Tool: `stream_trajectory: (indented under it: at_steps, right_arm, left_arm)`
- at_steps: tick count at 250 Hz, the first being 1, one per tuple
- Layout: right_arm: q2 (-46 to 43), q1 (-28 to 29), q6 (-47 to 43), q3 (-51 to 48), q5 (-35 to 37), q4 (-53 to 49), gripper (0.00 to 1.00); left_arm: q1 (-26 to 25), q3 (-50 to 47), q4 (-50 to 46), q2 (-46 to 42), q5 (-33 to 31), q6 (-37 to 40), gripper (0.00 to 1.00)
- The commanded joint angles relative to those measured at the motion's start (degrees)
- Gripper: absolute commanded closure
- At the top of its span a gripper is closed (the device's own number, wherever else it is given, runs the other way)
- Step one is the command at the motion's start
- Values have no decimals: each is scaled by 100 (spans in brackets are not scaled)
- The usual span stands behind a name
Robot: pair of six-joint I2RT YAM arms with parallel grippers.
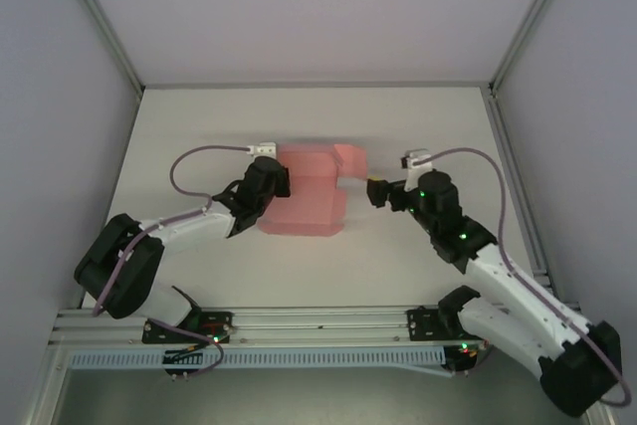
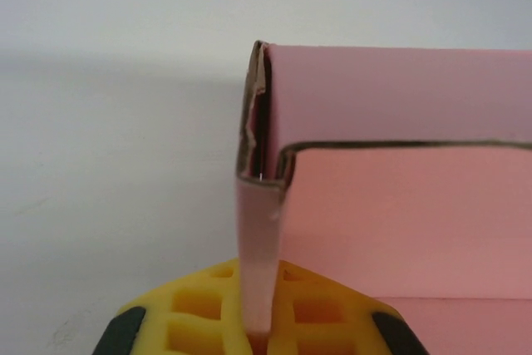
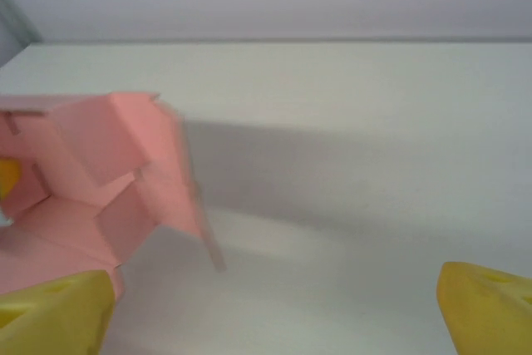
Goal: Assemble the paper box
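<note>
From the left wrist we see what the top view hides: our left gripper clamped on an upright wall of the paper box. The box sits mid-way across the table, open surface all round. Our right gripper, fingers spread wide, reaches in beside its right side

The left gripper hides one edge of the paper box — whose right flap seems blurred up close.
</note>
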Motion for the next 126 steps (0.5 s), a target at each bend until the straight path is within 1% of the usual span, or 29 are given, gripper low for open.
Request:
stream_trajectory:
  at_steps: [1,15,22,36,54,81,126]
  right_arm:
    - [-27,-681,-88,-75,-445,-598,0]
    - [178,-1013,-89,-23,-691,-622,0]
    - [316,-1141,-167,4,-930,-604,1]
    - [644,-1263,-329,70,-1231,-535,1]
    - [1087,-1261,-606,203,-1563,-404,1]
    - [1703,-1259,-812,412,-1865,-74,2]
    - [2445,-1264,-1241,926,-2343,108,3]
  left_arm:
    - [35,-100,275,-218,122,-17,100]
    - [35,-109,286,-226,157,2,100]
    - [38,-112,290,-229,174,1,100]
    - [46,-124,297,-223,217,19,100]
    - [37,-120,323,-205,275,39,100]
    - [35,-146,392,-209,405,50,100]
    - [35,-138,432,-202,515,93,100]
